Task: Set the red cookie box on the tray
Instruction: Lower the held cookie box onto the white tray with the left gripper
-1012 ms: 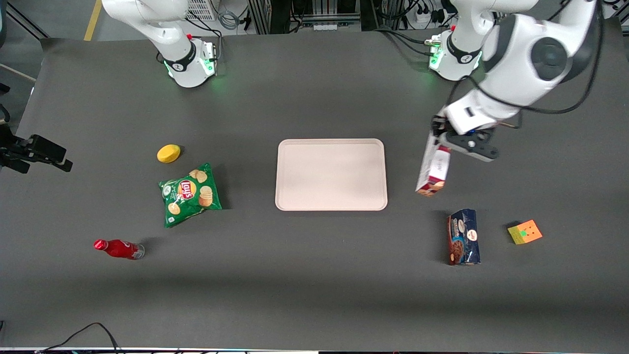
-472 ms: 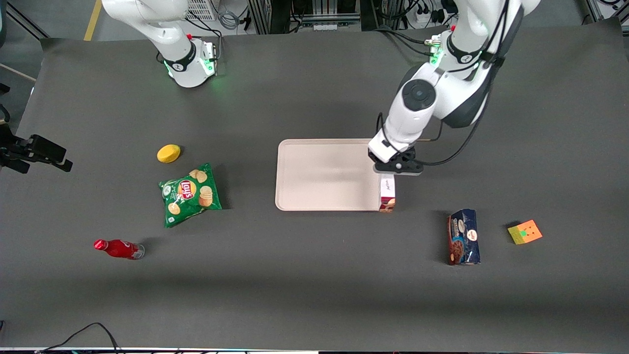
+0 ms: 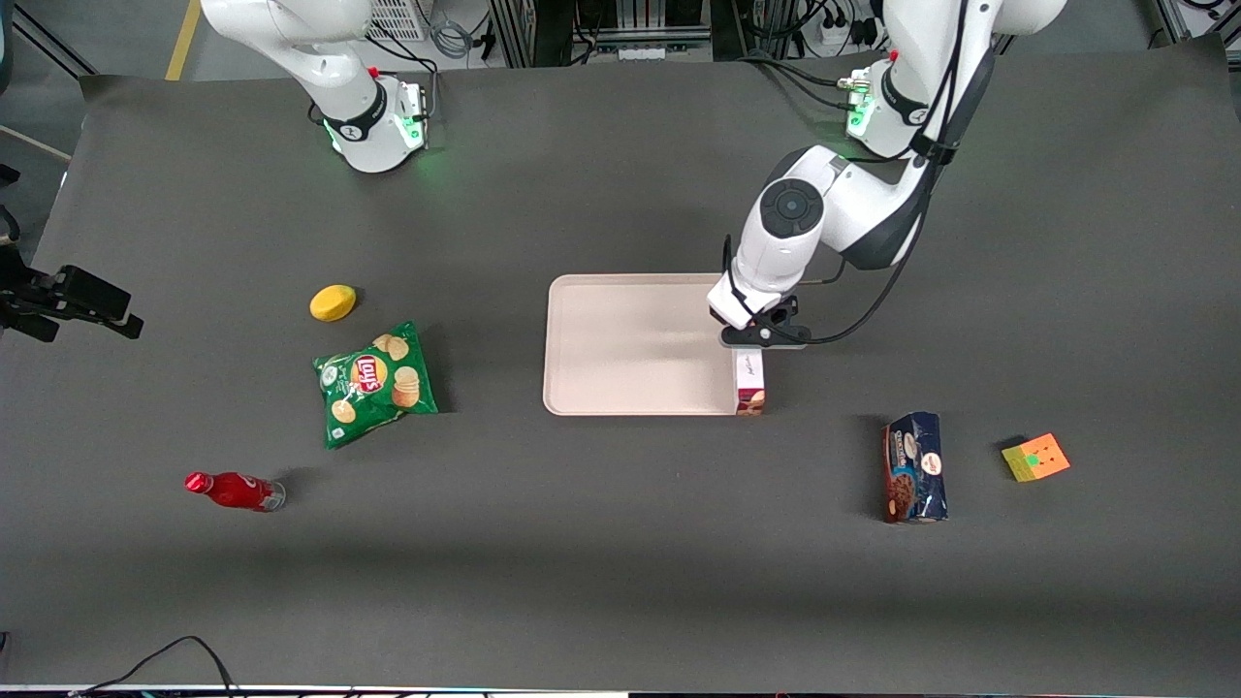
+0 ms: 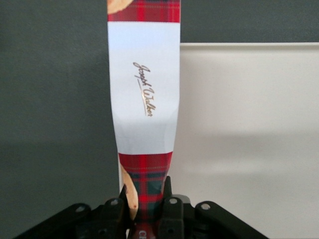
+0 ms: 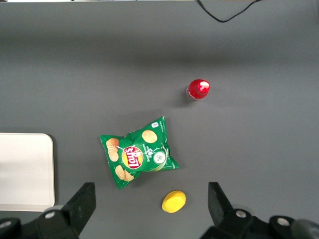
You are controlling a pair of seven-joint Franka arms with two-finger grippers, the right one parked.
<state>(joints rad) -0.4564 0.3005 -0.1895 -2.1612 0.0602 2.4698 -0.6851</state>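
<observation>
Starting at the parked arm's end of the counter (image 3: 620, 582): red bottle (image 3: 233, 491) standing upright, nearest the front camera of that group; yellow rounded object (image 3: 333, 302) farther back; green chips bag (image 3: 376, 382) between the two.

Next, mid-counter, the tray (image 3: 630, 339), flat and bare apart from the load arriving at its edge.

Then the red cookie box (image 3: 749, 380), at the tray's edge toward the working arm's end, close to the corner nearer the front camera. Pinched at one end in the gripper (image 3: 756, 334), with the long body reaching toward the front camera. From the wrist, red cookie box (image 4: 144, 89) running along the tray (image 4: 249, 139) rim, gripper (image 4: 145, 204) closed on the tartan end. Resting or just above: cannot tell.

Likely light, thin-walled cardboard; white panel visibly narrowing toward the clamp, so easily crushed, with brittle contents inside. Better held across the narrow width, gently. Probably needs moving farther inward before release.

Last, toward the working arm's end: dark blue cookie package (image 3: 913, 467), then a coloured cube (image 3: 1035, 457), both well apart from the tray.
</observation>
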